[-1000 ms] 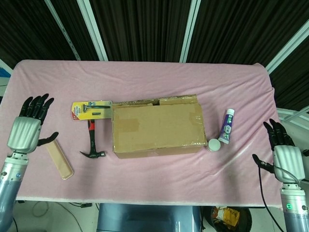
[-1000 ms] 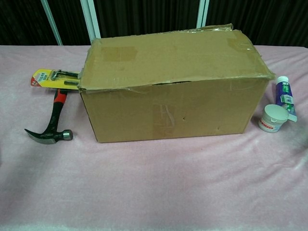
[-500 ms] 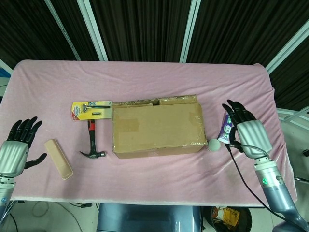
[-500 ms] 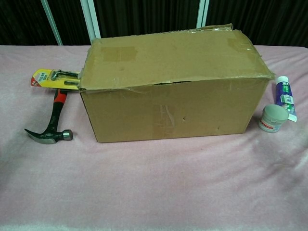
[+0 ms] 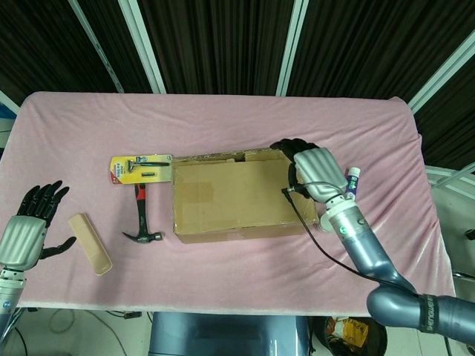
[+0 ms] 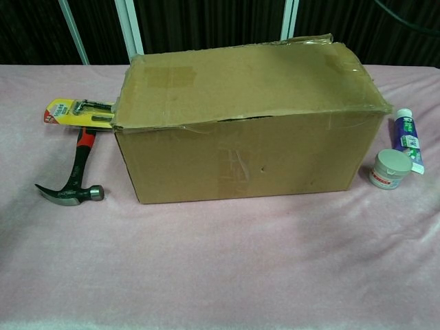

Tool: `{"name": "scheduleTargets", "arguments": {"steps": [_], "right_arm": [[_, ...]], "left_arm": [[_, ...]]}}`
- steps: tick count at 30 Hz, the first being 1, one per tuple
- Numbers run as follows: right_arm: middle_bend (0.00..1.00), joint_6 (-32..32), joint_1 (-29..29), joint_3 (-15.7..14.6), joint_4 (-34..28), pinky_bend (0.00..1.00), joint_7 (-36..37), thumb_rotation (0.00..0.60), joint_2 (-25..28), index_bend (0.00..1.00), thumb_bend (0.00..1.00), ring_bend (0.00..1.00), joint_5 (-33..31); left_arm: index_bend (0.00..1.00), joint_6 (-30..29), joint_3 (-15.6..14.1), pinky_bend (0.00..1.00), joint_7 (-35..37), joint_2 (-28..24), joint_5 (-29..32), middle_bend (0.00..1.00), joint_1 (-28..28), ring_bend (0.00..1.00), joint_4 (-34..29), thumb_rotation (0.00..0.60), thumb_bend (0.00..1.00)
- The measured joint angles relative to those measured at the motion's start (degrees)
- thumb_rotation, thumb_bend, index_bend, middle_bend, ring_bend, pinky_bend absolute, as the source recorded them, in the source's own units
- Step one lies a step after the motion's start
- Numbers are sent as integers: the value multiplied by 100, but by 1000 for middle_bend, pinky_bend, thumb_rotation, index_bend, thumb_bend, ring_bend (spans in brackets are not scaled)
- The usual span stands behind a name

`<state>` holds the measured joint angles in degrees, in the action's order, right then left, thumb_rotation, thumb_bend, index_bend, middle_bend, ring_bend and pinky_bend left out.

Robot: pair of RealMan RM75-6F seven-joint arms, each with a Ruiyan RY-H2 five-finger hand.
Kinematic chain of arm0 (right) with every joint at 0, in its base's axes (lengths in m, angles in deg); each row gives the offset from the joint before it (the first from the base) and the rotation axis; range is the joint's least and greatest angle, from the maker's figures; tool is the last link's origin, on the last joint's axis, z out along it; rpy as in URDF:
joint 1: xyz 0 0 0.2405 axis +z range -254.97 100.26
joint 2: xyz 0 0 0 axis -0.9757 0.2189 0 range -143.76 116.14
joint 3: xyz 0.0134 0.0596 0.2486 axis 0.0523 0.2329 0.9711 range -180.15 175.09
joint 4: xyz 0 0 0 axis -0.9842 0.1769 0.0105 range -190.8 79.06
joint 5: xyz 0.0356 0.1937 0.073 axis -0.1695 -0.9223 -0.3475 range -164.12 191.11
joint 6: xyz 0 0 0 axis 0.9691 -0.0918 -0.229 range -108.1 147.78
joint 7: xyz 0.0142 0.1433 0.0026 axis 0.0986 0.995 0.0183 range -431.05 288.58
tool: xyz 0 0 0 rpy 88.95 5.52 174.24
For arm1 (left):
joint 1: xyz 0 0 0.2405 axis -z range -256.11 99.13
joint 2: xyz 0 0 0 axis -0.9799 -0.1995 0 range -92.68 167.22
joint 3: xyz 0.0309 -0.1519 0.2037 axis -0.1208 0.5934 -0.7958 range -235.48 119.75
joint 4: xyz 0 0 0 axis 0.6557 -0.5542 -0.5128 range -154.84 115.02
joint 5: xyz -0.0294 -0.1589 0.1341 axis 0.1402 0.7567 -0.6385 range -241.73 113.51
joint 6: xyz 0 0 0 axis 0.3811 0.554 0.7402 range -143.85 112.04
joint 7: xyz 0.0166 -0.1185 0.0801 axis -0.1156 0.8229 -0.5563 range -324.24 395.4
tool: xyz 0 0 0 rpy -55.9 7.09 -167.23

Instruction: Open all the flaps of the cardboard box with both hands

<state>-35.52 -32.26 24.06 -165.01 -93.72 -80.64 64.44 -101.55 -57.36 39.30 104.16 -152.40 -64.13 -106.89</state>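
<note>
The cardboard box [image 5: 241, 196] lies at mid-table with its top flaps folded down. In the chest view the box [image 6: 247, 130] shows a thin gap under the front flap's edge. My right hand [image 5: 315, 172] hovers over the box's right end, back toward the camera, dark fingers [image 5: 293, 148] reaching to the far right corner. It holds nothing, and the chest view does not show it. My left hand [image 5: 22, 233] hangs at the table's left front edge, well away from the box, fingers spread and holding nothing.
A tan block [image 5: 90, 243] lies beside my left hand. A hammer [image 5: 141, 219] [image 6: 72, 182] and a carded tool [image 5: 141, 169] [image 6: 75, 113] lie left of the box. A tube [image 5: 351, 182] [image 6: 407, 137] and a white jar [image 6: 390, 168] sit to its right.
My right hand has swung from the table's right edge leftward to above the box's right end. My left hand dropped toward the front edge earlier and has since held still. The box is unmoved.
</note>
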Motion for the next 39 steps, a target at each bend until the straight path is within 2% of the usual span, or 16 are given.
{"name": "scheduleTargets", "arguments": {"steps": [7,16,25,36,39], "right_arm": [[283,89,805,91,606,350,-382,600,-624,266,937,257,-1012],[323,218,1412,-5,1306,350,-524,600,-1184,288,937,287,-1664],[349,229,1594,-168,1665,350,-442,600,-1409,304,936,306,-1870],[356,261,1609,-400,1769,350,-332,600,-1472,323,936,313,-1945],[396,279,1607,-477,1776,379,-327,600,-1483,350,938,352,-1980]], "left_arm": [[0,94,50,0,111,-29,30,0,4,0,5,600,140],[0,179,85,0,200,-57,46,0,-4,0,-13,600,140],[0,282,132,0,275,-86,101,0,-2,0,-35,600,140],[0,347,164,0,281,-108,119,0,-13,0,-73,600,140],[0,352,172,0,281,-112,115,0,-18,0,-77,600,140]]}}
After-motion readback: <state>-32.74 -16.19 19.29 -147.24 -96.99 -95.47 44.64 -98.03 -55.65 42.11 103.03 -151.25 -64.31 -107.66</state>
